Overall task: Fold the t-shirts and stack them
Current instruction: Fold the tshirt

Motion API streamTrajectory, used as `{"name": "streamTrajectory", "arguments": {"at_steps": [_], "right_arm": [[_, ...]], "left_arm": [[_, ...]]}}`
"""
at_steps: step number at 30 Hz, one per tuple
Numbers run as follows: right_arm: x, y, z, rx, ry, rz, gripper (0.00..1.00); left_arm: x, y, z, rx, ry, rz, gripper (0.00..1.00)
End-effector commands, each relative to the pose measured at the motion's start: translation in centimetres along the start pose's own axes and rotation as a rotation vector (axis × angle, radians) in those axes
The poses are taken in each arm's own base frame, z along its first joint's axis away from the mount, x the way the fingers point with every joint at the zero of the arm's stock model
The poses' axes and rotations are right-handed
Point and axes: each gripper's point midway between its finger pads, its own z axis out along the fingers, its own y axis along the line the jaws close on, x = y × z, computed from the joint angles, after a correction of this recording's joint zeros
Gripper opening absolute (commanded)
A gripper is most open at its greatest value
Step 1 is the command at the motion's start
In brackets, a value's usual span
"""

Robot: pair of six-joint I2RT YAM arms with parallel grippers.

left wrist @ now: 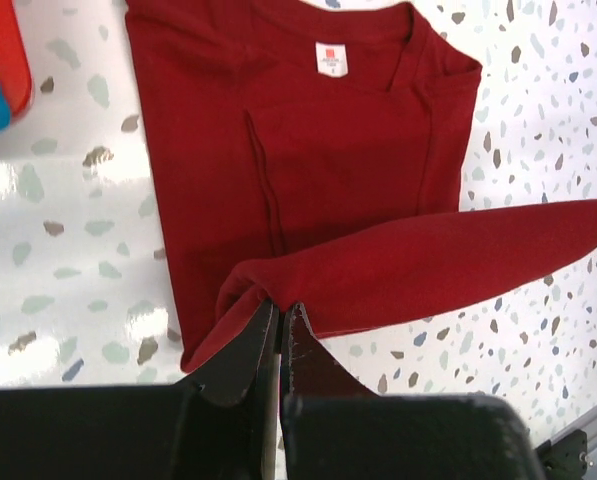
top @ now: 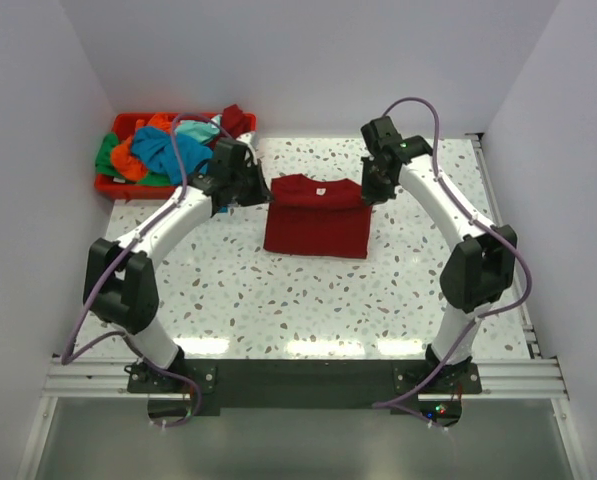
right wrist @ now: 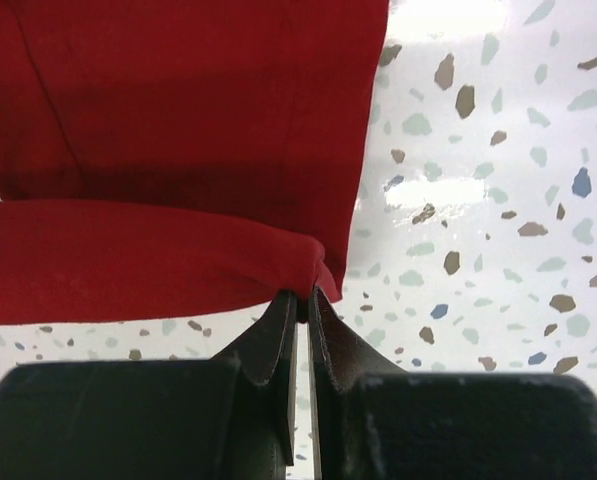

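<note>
- Shows the dark red t-shirt (top: 315, 225) lying on the speckled table (top: 278, 310), near the red bin (top: 106, 186) and partly folded, with a white neck label (left wrist: 331, 58) facing up.
- Grips the shirt's edge on the bin side with the left tool (top: 250, 196) — jaws pressed together on a pinch of cloth, with no gap in the left wrist view.
- Grips the shirt's edge farthest from the bin with the right tool (top: 370, 190), clamped just as tightly on a gathered corner in the right wrist view.
- Spans the gap between both tools with a lifted band of red cloth, clear of the flat part of the shirt beneath it.
- Leaves a heap of other t-shirts (top: 158, 150) inside the bin — teal blue, orange, green and one dark red piece, all tangled together.
- Places the left arm's wrist right at the bin's shirt-side corner. Cannot tell whether it touches the rim.
</note>
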Motion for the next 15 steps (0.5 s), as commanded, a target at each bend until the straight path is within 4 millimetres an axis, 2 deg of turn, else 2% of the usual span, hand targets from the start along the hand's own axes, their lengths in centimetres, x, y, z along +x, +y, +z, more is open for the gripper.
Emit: {"name": "streamTrajectory", "arguments": {"at_steps": [1,2,4,5,8,9,11,12,15], "right_arm": [[-3.5,-0.7,-0.3,0.019,-0.081,-0.002,0.00],[-3.7,-1.0,0.7,0.027,-0.063,0.002,0.00],[-4.6,-0.8,1.1,0.022,-0.072,0.006,0.00],[-4.8,-1.1,2.1,0.032,-0.057,0.012,0.00],[-6.1,-0.9,2.9,0.028,-0.068,0.020,0.00],[-6.0,-1.0,4.0,0.038,-0.046,0.016,0.00],[-7.1,-1.0,4.4,0.032,-0.060,0.024,0.00],[-7.0,-1.0,5.4,0.040,-0.040,0.026,0.00],[-8.0,-1.0,6.0,0.032,-0.050,0.043,0.00]], "left_arm": [[-3.9,-1.4,0.7,0.057,-0.085,0.048,0.00],[-4.8,-1.5,0.8,0.059,-0.103,0.053,0.00],[-4.9,-1.1,2.1,0.049,-0.090,0.051,0.00],[-5.2,-1.0,2.6,0.049,-0.092,0.054,0.00],[-6.4,-1.0,4.0,0.050,-0.096,0.058,0.00],[-6.2,-0.6,5.0,0.041,-0.082,0.057,0.00],[-6.9,-0.5,5.6,0.038,-0.089,0.056,0.00],[-6.8,0.0,6.4,0.028,-0.078,0.053,0.00],[-7.0,0.4,7.6,0.022,-0.073,0.052,0.00]]}}
